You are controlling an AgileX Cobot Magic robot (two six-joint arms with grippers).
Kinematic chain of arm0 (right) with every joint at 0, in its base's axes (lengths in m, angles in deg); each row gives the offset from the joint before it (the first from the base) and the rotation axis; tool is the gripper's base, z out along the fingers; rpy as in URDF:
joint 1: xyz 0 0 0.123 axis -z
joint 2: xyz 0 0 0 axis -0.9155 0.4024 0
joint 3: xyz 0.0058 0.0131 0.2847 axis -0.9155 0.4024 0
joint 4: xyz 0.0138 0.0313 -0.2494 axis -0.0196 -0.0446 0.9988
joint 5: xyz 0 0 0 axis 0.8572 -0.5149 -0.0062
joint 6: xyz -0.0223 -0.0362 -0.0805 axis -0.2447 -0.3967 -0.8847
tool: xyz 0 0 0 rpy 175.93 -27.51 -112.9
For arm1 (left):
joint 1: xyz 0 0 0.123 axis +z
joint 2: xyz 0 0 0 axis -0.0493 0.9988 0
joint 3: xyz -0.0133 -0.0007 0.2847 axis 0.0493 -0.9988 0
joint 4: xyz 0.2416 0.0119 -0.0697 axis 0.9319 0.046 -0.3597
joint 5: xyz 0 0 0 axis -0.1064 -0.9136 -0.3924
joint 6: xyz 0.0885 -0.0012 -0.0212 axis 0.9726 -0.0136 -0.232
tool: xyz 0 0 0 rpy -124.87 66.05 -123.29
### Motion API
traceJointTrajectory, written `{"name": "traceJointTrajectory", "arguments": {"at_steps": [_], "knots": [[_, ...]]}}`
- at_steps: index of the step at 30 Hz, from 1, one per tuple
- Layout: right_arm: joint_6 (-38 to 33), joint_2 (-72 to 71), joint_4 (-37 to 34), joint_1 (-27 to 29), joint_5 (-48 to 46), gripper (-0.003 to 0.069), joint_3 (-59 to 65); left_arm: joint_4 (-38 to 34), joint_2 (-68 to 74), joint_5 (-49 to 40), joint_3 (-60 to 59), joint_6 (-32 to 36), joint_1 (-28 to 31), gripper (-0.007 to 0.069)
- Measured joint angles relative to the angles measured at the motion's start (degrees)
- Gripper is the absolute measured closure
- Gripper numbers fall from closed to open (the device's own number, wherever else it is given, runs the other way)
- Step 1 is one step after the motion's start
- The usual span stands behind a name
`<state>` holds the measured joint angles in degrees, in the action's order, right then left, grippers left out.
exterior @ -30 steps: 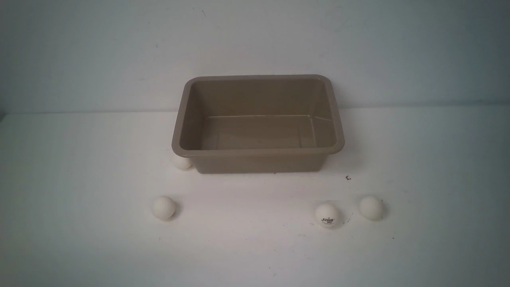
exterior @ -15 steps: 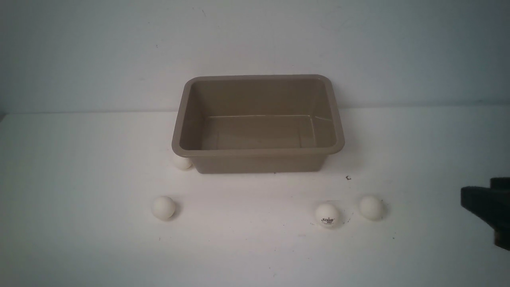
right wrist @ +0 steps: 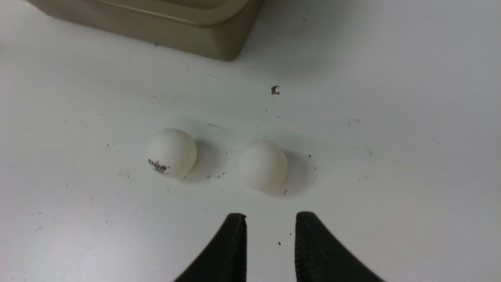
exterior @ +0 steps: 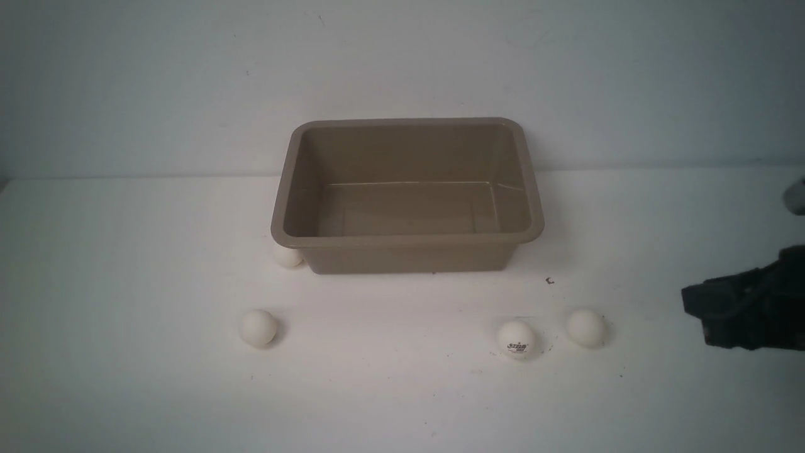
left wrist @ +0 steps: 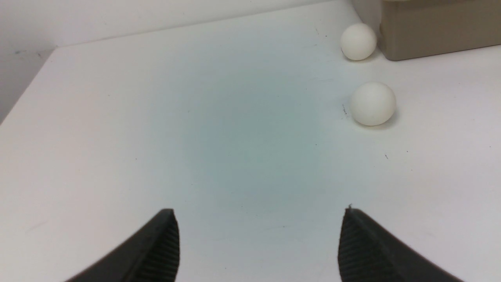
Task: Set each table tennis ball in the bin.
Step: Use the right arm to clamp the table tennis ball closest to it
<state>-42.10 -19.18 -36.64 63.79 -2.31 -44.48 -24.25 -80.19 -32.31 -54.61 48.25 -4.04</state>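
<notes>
White desk (exterior: 126, 390): four table tennis balls (exterior: 258, 328) lie outside the bin (exterior: 407, 240).
Left gripper (left wrist: 259, 210) jaws spread wide; right gripper (right wrist: 270, 214) jaws nearly together, gripping nothing.

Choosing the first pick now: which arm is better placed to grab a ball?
Right, probably: the right gripper points at the plain ball just beyond its tips. The left gripper is open, but its nearest ball lies farther off.
</notes>
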Motion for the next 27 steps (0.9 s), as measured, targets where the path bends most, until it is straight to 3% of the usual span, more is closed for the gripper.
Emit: {"name": "traceJointTrajectory", "arguments": {"at_steps": [10, 20, 27], "knots": [[-0.7, 16.3, -2.4, 0.0, -4.8, 0.0333, -13.1, 0.0, 0.0, 0.0, 0.0, 0.0, 0.0, 0.0132], [2.7, 28.9, -1.1, -1.2, -10.0, 0.0321, -18.0, 0.0, 0.0, 0.0, 0.0, 0.0, 0.0, 0.0132], [9.6, 31.8, 9.5, -10.0, -6.5, 0.0321, -18.4, 0.0, 0.0, 0.0, 0.0, 0.0, 0.0, 0.0132]]}}
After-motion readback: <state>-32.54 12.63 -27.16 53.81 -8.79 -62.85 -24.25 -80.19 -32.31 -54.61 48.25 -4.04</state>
